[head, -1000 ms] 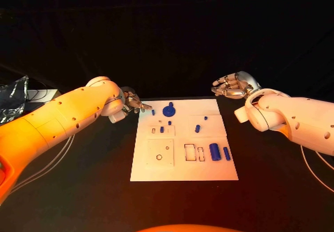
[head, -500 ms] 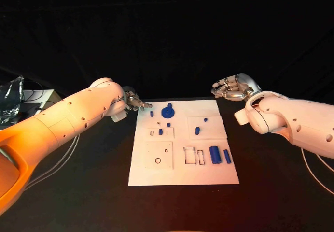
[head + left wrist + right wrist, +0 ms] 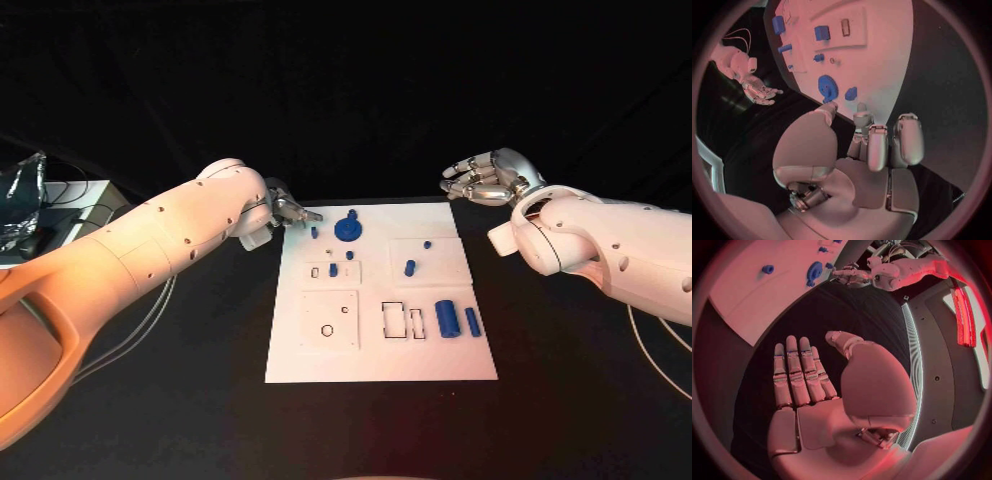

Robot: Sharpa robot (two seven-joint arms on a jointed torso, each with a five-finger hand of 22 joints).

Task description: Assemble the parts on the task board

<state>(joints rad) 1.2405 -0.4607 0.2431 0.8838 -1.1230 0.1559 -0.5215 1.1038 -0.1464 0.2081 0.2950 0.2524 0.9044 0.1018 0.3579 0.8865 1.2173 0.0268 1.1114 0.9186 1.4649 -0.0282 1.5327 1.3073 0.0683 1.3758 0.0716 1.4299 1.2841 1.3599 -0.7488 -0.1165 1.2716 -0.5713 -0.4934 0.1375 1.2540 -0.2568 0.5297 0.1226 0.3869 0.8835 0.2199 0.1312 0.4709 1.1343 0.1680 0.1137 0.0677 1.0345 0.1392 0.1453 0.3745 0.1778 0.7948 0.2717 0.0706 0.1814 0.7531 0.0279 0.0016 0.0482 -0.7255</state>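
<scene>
At the far left corner of the task board (image 3: 382, 350), the left hand (image 3: 284, 213) hovers empty, fingers loosely curled toward a small blue peg (image 3: 315, 232), apparently lining up a pick. Blue parts (image 3: 447, 317) lie across the board, unassembled. Off the far right corner, the right hand (image 3: 488, 180) waits empty, fingers apart and half-curled, clear of the work.

One task board (image 3: 378, 340), two hands, several blue parts (image 3: 447, 317)

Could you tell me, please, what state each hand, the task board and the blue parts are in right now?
left hand: mostly closed, holding nothing, fingers reaching over the board's far left corner.
right hand: open, holding nothing, fingers loosely curled, off the board's far right corner.
task board: lying flat on the black table.
blue gear: on the board near the left hand, not held.
two blue cylinders: lying side by side, untouched.
</scene>
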